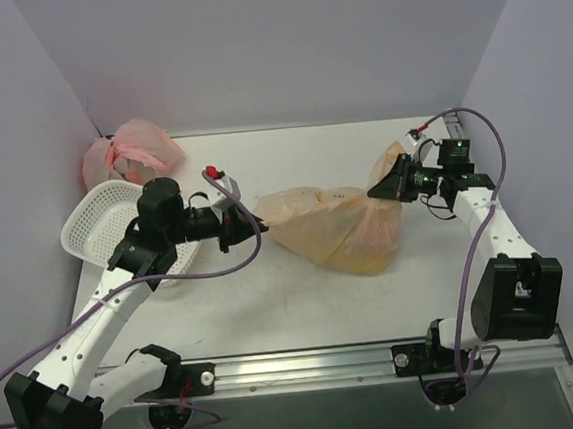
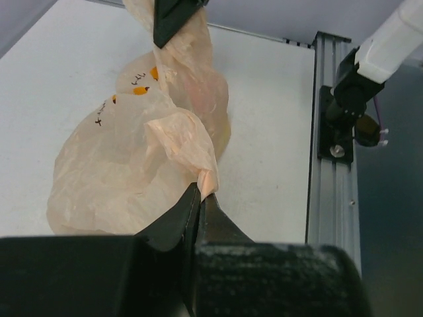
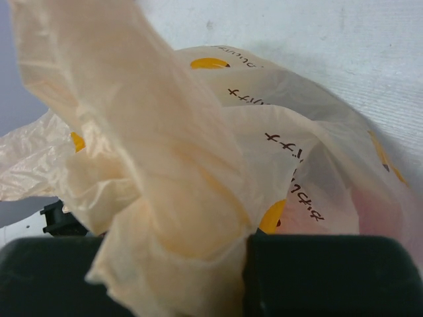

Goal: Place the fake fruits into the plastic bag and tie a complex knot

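Bag (image 1: 336, 232) lay in the middle of the surface (image 1: 305, 308), drawn out at both ends. The left gripper (image 2: 200, 198) was closed on a thin twisted tip of it. The right gripper (image 1: 387, 188) was closed on a bunched fold at the opposite end. Likely risks: under more pull the slim left pinch could slip free, or the thin film could tear, and the tying would fail.

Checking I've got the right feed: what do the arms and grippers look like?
Both the left arm and right arm have white links with black joint housings. A purple cable runs along each. The left gripper and right gripper are black with tapering wedge fingers. Green lights glow by the right wrist.
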